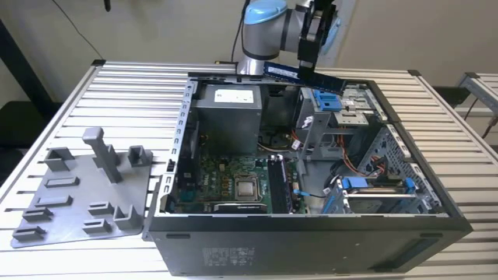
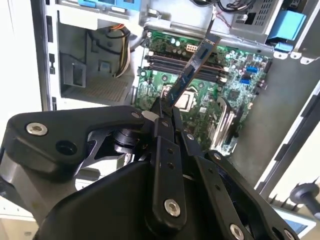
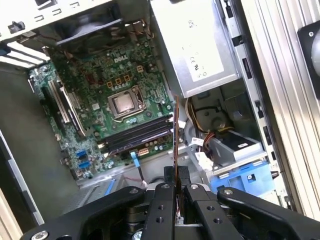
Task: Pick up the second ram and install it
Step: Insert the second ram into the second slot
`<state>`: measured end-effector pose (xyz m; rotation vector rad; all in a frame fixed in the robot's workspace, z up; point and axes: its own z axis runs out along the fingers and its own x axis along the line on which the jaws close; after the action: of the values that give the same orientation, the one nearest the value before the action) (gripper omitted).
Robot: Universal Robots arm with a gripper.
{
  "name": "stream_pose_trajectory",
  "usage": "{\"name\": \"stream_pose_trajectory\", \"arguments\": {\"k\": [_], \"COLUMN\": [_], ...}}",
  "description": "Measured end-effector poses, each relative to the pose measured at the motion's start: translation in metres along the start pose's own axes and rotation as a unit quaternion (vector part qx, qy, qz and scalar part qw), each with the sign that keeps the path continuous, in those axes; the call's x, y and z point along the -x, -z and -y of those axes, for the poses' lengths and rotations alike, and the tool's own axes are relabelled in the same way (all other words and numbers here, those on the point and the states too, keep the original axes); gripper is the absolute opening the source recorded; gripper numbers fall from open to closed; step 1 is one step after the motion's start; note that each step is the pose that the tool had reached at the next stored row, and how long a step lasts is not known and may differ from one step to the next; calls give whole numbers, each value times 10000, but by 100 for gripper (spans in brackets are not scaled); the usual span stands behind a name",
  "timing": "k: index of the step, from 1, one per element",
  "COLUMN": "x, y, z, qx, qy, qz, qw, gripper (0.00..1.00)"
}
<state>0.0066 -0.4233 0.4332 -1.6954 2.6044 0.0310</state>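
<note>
Your gripper (image 1: 307, 64) is clamped narrow on the memory stick (image 1: 327, 81), its fingers pinching the two flat faces near the middle of the stick's length. In the exterior view you see the stick held in the air above the far rim of the open computer case (image 1: 311, 217). It does not touch the case, and it is tilted so that its end toward the exterior view's right sits lower. Its broad face looks toward the camera.

In the second wrist view the gripper (image 2: 165, 107) has its black fingers closed on the stick (image 2: 192, 67), which reaches out from them at a slant over the green motherboard (image 2: 240, 90). In the first wrist view you look along the gripper (image 3: 176, 174) and see the stick (image 3: 176, 132) edge-on as a thin line. It hangs over the long black memory slots (image 3: 135, 136) beside the processor (image 3: 123, 104). The stick is well above the board and not seated in any slot.

The case lies on its side on a slatted metal table (image 1: 125, 81), with the silver power supply (image 1: 230, 111) at its far end. The grey holder tray (image 1: 78, 198) with its upright posts rests on the table just beside the case, toward the exterior view's left.
</note>
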Motion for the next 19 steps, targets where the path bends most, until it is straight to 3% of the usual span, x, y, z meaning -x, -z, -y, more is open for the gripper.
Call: {"name": "stream_pose_trajectory", "arguments": {"k": [6, 10, 14, 19], "x": [0, 0, -1, -1], "y": [-7, -10, -15, -20], "z": [0, 0, 0, 0], "qx": [-19, -33, -46, -64], "qy": [-476, -826, -1184, -1639], "qz": [-1, -2, -2, -3], "qw": [9989, 9966, 9930, 9865], "gripper": [14, 14, 14, 14]}}
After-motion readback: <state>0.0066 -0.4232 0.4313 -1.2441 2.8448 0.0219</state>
